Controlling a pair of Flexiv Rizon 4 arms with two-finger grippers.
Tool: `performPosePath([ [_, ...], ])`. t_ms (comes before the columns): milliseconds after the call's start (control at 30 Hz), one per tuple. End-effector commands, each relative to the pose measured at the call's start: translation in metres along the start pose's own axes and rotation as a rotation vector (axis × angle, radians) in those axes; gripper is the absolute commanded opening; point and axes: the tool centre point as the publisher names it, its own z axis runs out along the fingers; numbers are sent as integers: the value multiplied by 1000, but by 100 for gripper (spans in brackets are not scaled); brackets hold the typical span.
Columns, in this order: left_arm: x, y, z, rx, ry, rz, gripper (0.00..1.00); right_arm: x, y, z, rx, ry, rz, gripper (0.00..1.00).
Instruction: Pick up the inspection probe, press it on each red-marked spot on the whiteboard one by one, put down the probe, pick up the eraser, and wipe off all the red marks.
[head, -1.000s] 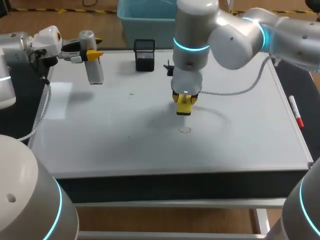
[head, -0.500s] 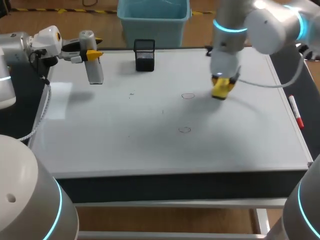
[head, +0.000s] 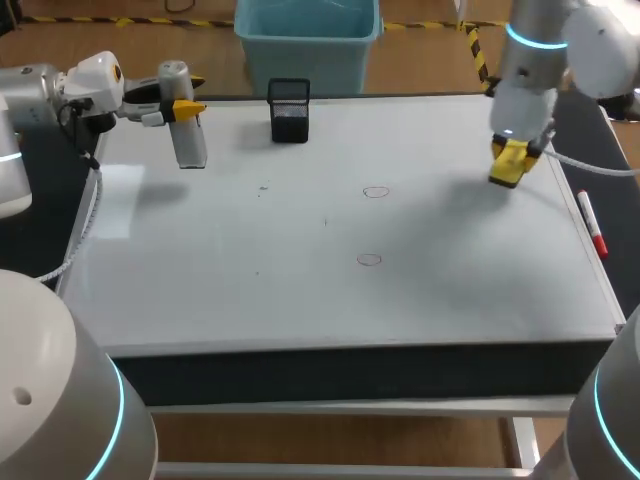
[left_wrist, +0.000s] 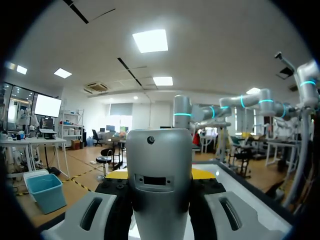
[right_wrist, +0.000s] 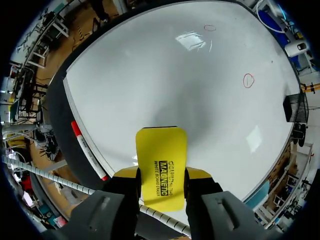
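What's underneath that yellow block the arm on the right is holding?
Only bare whiteboard shows around the eraser in the right gripper; both red circles lie farther toward the middle. The patch directly beneath it is covered.

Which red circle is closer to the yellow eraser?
The rear red circle, nearer the black mesh cup; the other red circle sits toward the front edge.

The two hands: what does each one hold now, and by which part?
The left hand holds the inspection probe near its upper end. The right hand holds the yellow eraser by its two long sides, at the near end.
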Motion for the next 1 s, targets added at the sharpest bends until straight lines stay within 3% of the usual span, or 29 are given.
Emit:
performPosePath([
  [33,0,-1,0,-1,1,-1,0,14,-21,-1,-20,-32,11,0],
  [400,0,-1,0,-1,1,-1,0,28,-39,0,-20,-12,20,0],
  [1000,0,-1,0,-1,1,-1,0,29,-39,1,-21,-9,20,0],
])
